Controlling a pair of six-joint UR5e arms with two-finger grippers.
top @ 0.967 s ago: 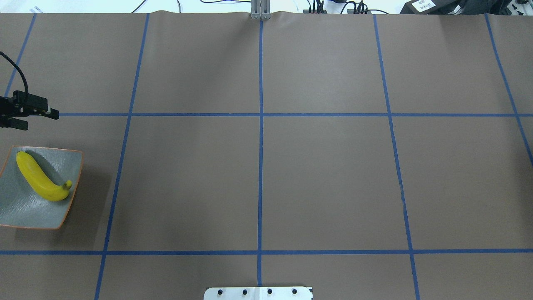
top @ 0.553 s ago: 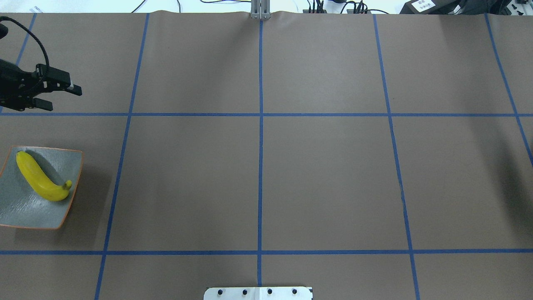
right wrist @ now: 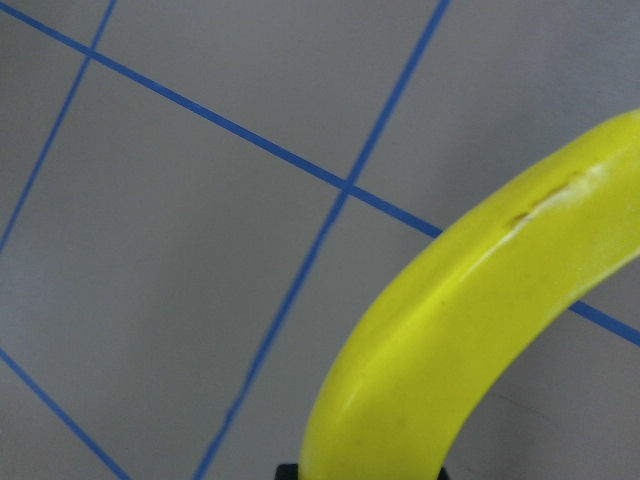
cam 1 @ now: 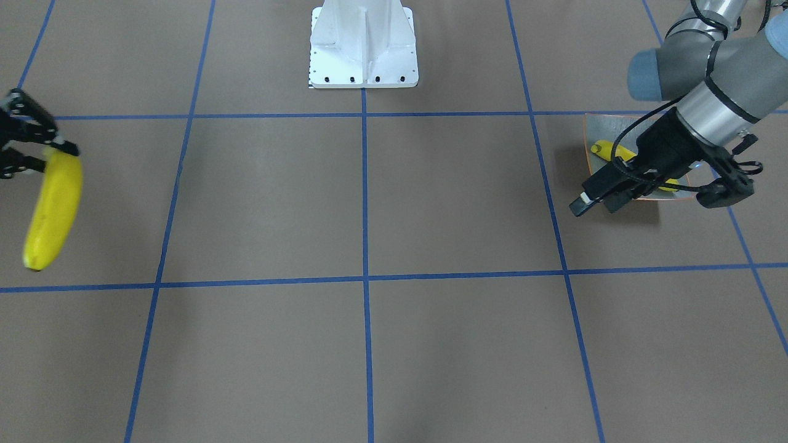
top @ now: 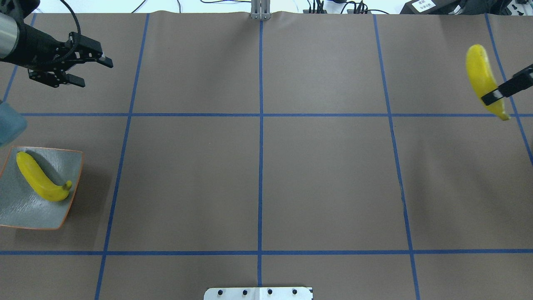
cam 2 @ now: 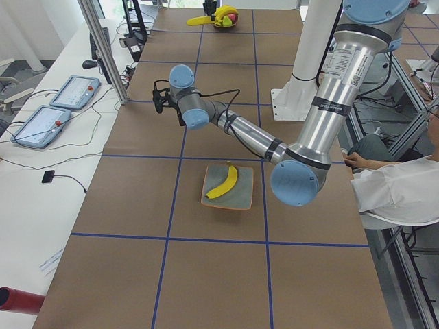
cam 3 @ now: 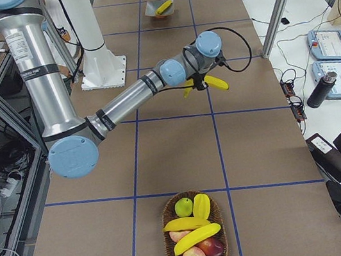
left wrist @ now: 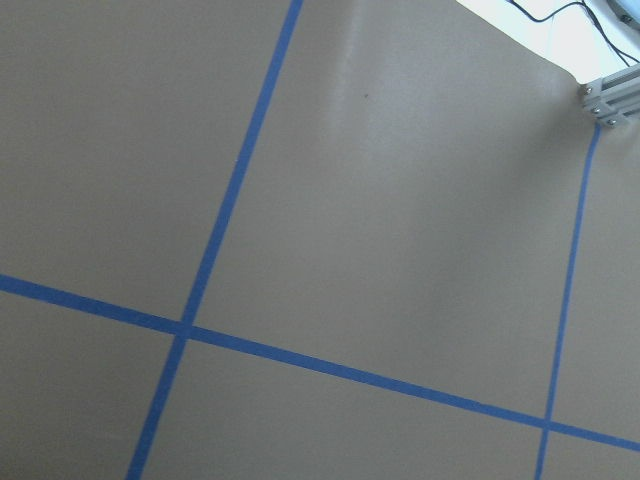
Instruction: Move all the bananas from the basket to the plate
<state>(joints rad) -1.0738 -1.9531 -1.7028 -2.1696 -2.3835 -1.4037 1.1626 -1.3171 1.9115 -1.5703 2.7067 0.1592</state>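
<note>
The grey-green plate (top: 29, 214) with an orange rim lies at the table's left edge and holds one yellow banana (top: 39, 179). My left gripper (top: 95, 74) is open and empty, above the table beyond the plate; in the front view (cam 1: 596, 206) its arm hides part of the plate (cam 1: 598, 130). My right gripper (top: 492, 99) is shut on a second banana (top: 479, 73) and holds it in the air at the right edge, as the front view (cam 1: 54, 209) also shows. The woven basket (cam 3: 166, 236) stands at the table's right end with bananas (cam 3: 197, 237) and other fruit.
The white robot base (cam 1: 363, 43) is at the near middle edge of the table. A metal post (top: 260, 10) stands at the far edge. A seated person (cam 2: 398, 192) is beside the robot. Tablets (cam 2: 41, 123) lie on the side bench.
My left gripper has moved away from the plate, further across the table and toward the middle. My right gripper has come into view at the right edge with a banana.
</note>
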